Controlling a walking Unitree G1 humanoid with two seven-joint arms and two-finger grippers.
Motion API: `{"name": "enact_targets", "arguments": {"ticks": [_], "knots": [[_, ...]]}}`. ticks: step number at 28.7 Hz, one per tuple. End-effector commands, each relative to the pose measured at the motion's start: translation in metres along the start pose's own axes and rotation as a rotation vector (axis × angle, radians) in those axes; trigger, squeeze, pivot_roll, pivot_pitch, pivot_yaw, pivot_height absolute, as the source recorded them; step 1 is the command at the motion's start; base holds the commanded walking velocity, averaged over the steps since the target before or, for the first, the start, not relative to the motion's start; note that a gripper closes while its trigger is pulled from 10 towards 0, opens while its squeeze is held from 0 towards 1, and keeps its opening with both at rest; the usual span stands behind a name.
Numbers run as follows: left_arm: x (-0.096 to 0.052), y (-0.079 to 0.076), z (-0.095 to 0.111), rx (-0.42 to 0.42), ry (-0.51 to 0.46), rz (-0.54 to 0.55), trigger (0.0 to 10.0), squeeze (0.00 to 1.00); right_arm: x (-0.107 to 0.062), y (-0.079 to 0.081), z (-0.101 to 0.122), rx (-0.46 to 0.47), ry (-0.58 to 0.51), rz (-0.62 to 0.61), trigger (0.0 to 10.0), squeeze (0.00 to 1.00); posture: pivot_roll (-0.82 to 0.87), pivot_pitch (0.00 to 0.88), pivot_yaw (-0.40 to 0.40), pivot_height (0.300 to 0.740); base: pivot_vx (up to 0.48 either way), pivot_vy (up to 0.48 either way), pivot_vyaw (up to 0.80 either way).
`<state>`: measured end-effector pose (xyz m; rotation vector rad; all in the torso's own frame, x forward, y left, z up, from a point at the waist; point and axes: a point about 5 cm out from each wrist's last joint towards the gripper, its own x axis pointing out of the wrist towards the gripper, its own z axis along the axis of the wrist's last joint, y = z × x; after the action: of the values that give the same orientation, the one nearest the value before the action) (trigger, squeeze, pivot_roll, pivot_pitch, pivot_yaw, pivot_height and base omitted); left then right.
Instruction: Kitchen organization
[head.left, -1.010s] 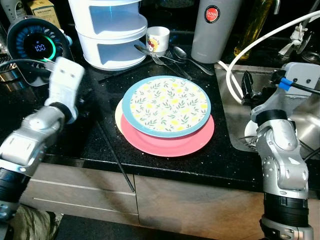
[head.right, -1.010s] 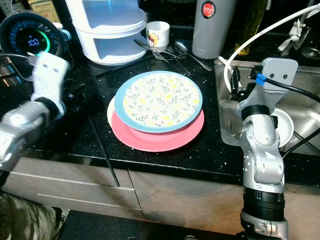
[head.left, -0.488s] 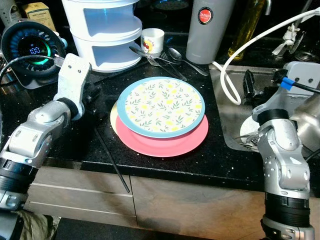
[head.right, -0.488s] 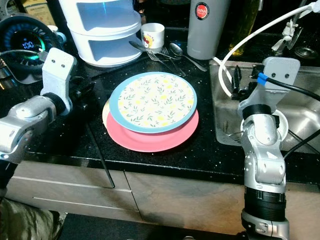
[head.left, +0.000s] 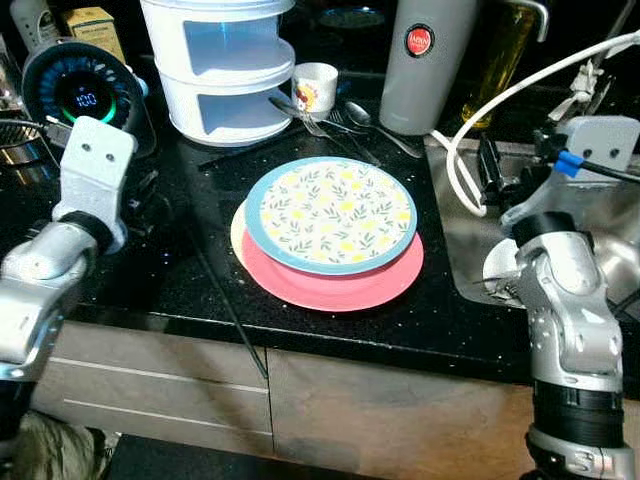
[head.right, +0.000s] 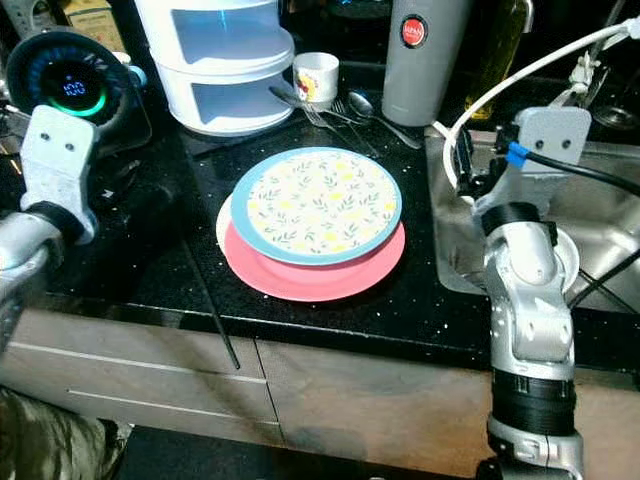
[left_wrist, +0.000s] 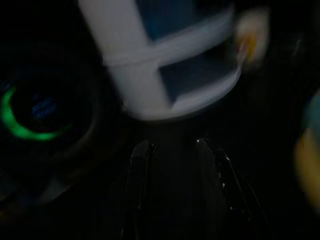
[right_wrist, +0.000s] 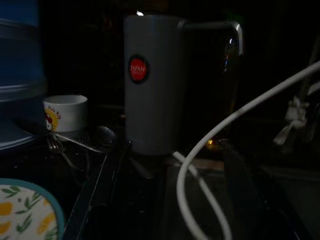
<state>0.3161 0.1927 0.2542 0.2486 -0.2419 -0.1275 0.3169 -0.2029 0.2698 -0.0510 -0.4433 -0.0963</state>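
Observation:
A floral plate with a blue rim (head.left: 331, 212) tops a stack on the black counter (head.left: 170, 280), over a pink plate (head.left: 345, 288) and a cream plate (head.left: 238, 228) that peeks out on the left. My left gripper (left_wrist: 172, 147) hovers low over the counter left of the stack, between it and a round device with a green ring (head.left: 82, 95). It is open and holds nothing. My right gripper (right_wrist: 175, 146) is open too, above the left edge of the sink (head.left: 462, 240), pointing at a grey thermos (right_wrist: 150, 82).
A white tiered container (head.left: 220, 60), a small printed cup (head.left: 314, 86) and several spoons and forks (head.left: 350, 115) stand behind the plates. A white hose (head.left: 500, 100) loops over the sink, where a white dish (head.right: 568, 255) lies. A thin black stick (head.left: 230, 310) reaches the counter's front edge.
My left arm swung right toward the plates, then drew back left toward the round device. The right arm kept its place over the sink edge. The camera shifted slightly.

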Motion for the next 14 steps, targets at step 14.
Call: {"name": "enact_targets", "arguments": {"ticks": [14], "knots": [[0.023,-0.023,0.028,-0.136,-0.116,-0.124,10.0,0.00,-0.012,-0.045,-0.008,-0.213,0.039,-0.195,10.0,0.00,0.04,0.051,0.018,0.740,0.000,0.000,0.00]]}}
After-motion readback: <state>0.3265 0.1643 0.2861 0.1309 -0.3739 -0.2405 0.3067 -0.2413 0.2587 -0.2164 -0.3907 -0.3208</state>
